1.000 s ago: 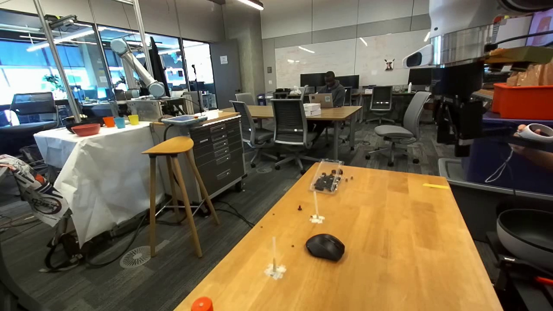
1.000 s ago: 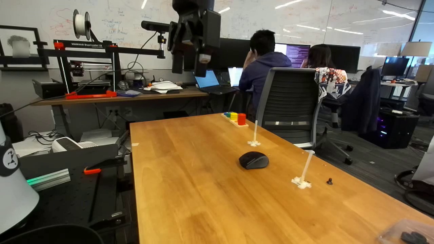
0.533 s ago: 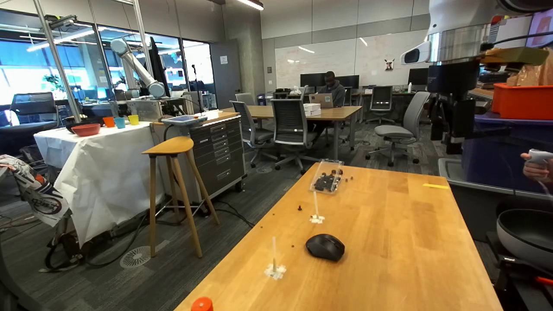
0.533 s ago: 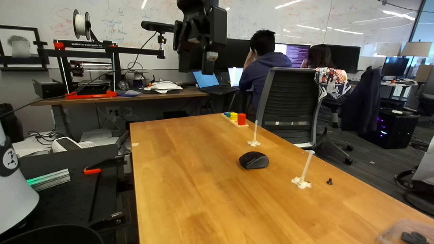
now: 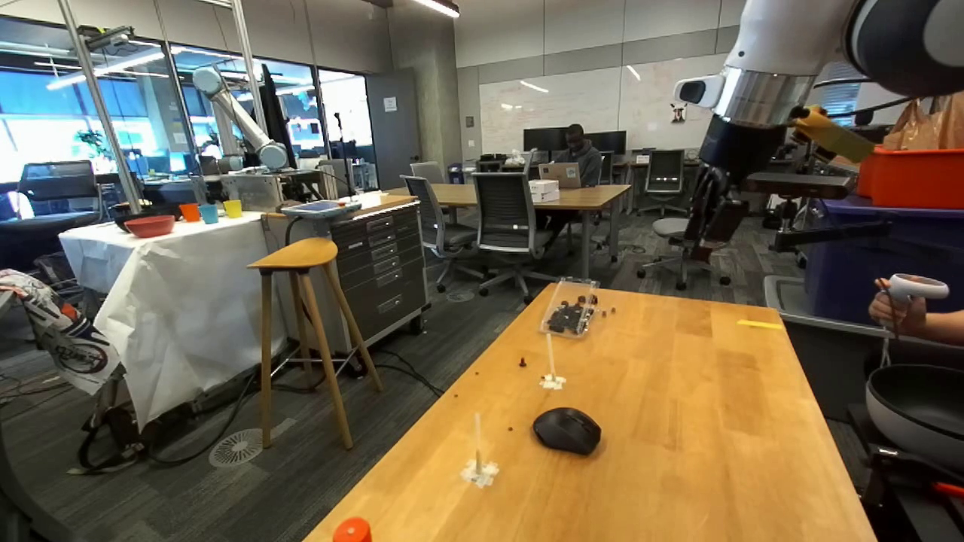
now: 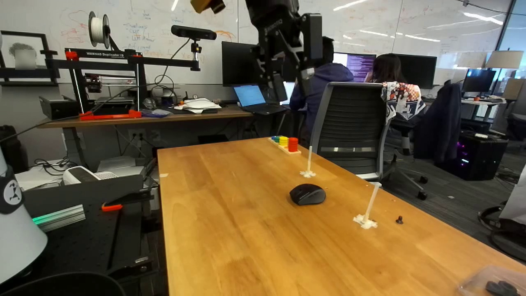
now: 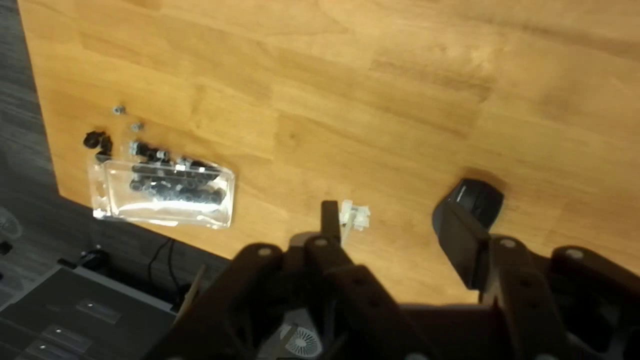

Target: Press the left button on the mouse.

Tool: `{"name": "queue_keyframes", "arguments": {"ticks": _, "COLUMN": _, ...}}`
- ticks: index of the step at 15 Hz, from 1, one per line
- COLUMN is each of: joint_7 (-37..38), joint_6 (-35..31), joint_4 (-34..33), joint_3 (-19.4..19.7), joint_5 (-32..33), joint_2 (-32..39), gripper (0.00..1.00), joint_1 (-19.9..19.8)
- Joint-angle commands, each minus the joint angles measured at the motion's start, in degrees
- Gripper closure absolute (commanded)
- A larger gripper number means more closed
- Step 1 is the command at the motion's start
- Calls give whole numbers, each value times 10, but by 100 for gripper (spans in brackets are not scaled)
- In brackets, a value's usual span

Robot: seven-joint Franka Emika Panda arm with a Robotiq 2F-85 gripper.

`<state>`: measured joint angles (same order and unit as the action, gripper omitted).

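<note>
The black domed mouse lies flat on the wooden table in both exterior views [image 5: 567,431] [image 6: 307,195]. In the wrist view the mouse [image 7: 479,202] is at the right, partly covered by one finger. My gripper [image 7: 391,212] is open, with a wide gap and nothing between its fingers. In both exterior views the gripper [image 5: 706,245] [image 6: 293,93] hangs tilted, high above the table and well apart from the mouse.
Thin white sticks [image 5: 478,452] [image 6: 372,201] stand taped to the table on both sides of the mouse. A clear plastic box of dark pieces [image 7: 165,192] lies near a table end. A coloured toy [image 6: 292,144] sits at the opposite end. A small dark screw [image 6: 399,220] stands nearby.
The gripper has swung and tilted, moving left in an exterior view and right in another, out over the table. The mouse has not moved. The person's hand with the controller has shifted.
</note>
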<state>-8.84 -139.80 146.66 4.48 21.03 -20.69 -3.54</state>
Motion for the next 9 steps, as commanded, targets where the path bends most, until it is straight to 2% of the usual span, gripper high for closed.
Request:
{"name": "queue_keyframes", "arguments": {"ticks": 1, "joint_7": 73, "joint_6": -112, "joint_4": -4, "joint_3": -22, "joint_5": 59, "joint_2": 57, "gripper": 73, "joint_1": -38}}
{"name": "queue_keyframes", "arguments": {"ticks": 3, "joint_7": 121, "joint_6": -158, "joint_4": -9, "joint_3": -31, "joint_5": 90, "joint_2": 91, "gripper": 88, "joint_1": -54}}
{"name": "queue_keyframes", "arguments": {"ticks": 5, "joint_7": 167, "joint_6": -191, "joint_4": -15, "joint_3": -40, "joint_5": 115, "joint_2": 126, "gripper": 94, "joint_1": -63}}
{"name": "queue_keyframes", "arguments": {"ticks": 7, "joint_7": 199, "joint_6": -208, "joint_4": -21, "joint_3": -44, "joint_5": 124, "joint_2": 159, "gripper": 96, "joint_1": -60}}
{"name": "queue_keyframes", "arguments": {"ticks": 9, "joint_7": 229, "joint_6": -221, "joint_4": -29, "joint_3": -46, "joint_5": 131, "joint_2": 196, "gripper": 92, "joint_1": -52}}
